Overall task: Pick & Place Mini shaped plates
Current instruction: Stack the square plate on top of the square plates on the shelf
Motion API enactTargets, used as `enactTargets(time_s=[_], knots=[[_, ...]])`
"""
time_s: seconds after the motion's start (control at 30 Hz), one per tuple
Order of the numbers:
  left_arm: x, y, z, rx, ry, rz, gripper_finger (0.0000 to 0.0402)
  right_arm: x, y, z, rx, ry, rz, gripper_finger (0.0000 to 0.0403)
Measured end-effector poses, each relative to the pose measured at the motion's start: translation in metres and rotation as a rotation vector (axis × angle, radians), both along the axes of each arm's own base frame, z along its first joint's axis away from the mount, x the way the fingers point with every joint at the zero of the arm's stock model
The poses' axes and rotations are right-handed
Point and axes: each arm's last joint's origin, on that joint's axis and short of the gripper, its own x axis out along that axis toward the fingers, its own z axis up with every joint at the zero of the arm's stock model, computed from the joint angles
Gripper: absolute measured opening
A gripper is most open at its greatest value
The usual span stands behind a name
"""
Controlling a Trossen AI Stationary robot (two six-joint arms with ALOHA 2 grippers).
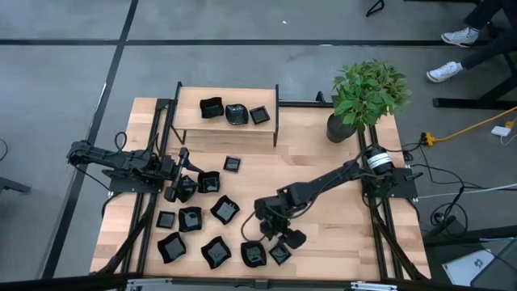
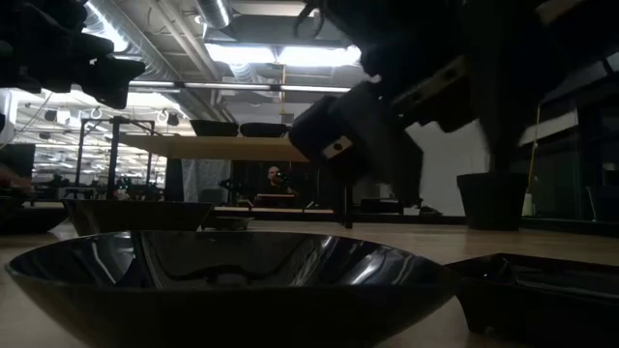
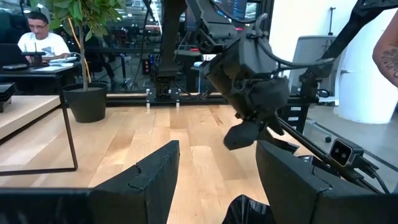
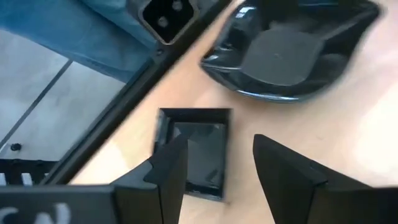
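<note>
The big wooden table [image 1: 323, 162] holds everything. At its back stands a low wooden shelf [image 1: 229, 129] with thin black legs. Three mini shaped plates [image 1: 235, 113] sit in a row on top of the shelf. Near the back right corner is a leafy green plant [image 1: 370, 93] in a dark pot [image 1: 340, 128].

The right arm [image 1: 331, 178] reaches from the right side toward the front middle of the table. The right gripper [image 4: 214, 168] hangs just above a small square plate [image 4: 198, 149] close to the front edge. Its two fingers are apart, and nothing is held between them. A bigger wavy-edged plate [image 4: 292, 53] lies just beside the square one.

The left arm [image 1: 113, 162] comes in from the left side. The left gripper [image 3: 217, 180] is over the plates near the left middle of the table. Its fingers are apart too, with the edge of a black plate [image 3: 249, 211] showing low between them. They do not touch it.

The other black plates [image 1: 202, 234] are scattered over the front left part of the table, most a little apart. One small square plate [image 1: 233, 164] sits alone in front of the shelf.

A person [image 3: 40, 37] sits at a desk in the room behind the table.
</note>
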Motion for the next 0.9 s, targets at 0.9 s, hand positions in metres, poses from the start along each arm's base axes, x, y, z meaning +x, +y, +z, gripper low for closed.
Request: enactTargets(time_s=[0.9], knots=[[0.000,0.000,0.000,0.000,0.000,0.001,0.0207,-0.001,0.023,-0.025,-0.154,-0.022,-0.060,0.0159]])
